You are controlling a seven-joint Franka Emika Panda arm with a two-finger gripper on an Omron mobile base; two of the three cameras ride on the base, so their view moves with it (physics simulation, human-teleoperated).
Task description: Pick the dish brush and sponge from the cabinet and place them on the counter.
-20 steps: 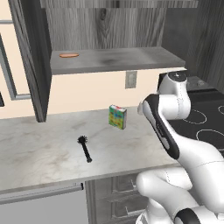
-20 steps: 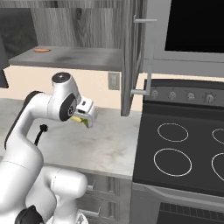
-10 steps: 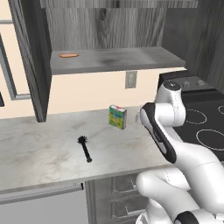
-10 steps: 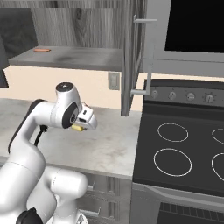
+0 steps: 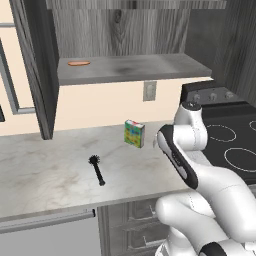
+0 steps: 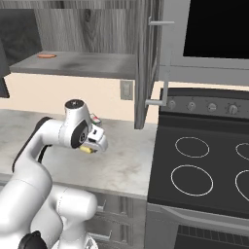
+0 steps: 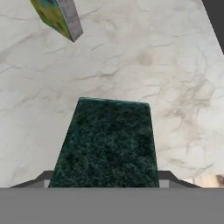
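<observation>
Tool: I saw the tool (image 6: 92,146) low over the worktop (image 5: 45,170), its jaws pinching the sponge (image 7: 107,144) from either side; a yellow edge showed under the hand in the right base view.
Sponge: it sat between the tips, green face towards the hand camera, its long axis running away from the hand, with bare marble beyond its far edge (I could not tell whether it touched the slab yet).
Key relation: as I judged it, the sponge lay straight below the hand and over open worktop, so the coming move was a short drop and a release, with no sideways shift.
Neighbours: the box (image 5: 134,133) stood near, off to one side of the sponge's far end, and the stovetop (image 6: 204,165) edge was off to the other side; both looked apart from the landing spot.
Brush: the brush (image 5: 97,170) lay flat on the worktop, well apart from the arm, handle towards the front edge.
Cabinet: the shelf (image 5: 130,67) carried an orange oval (image 5: 79,63).
</observation>
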